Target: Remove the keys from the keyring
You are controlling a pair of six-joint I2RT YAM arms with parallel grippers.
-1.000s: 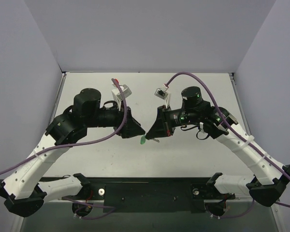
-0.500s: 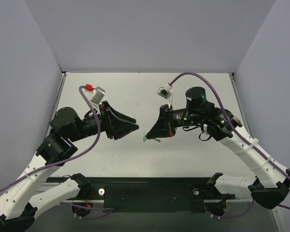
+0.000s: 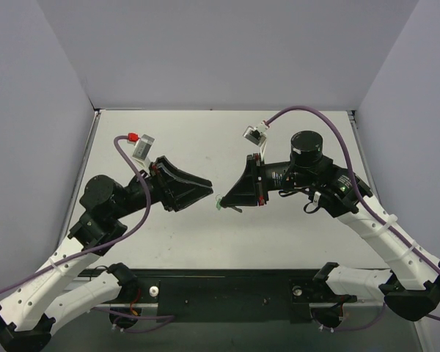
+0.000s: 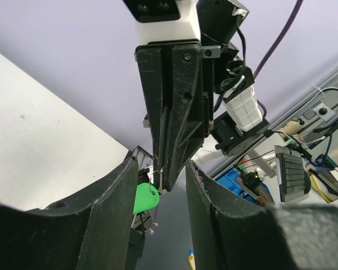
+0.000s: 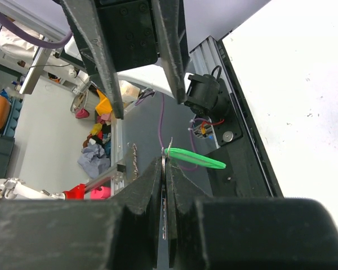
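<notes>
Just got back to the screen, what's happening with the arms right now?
The right gripper is shut on the keyring, held above the table with its green tag sticking out at the tip and the small silver key beside it. The left gripper faces it from close by, open and holding nothing.

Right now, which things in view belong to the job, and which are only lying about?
Job: keyring, key, right gripper holding the keyring, left gripper open.
Lying about (background): crumpled grey cloth, blue crate.
</notes>
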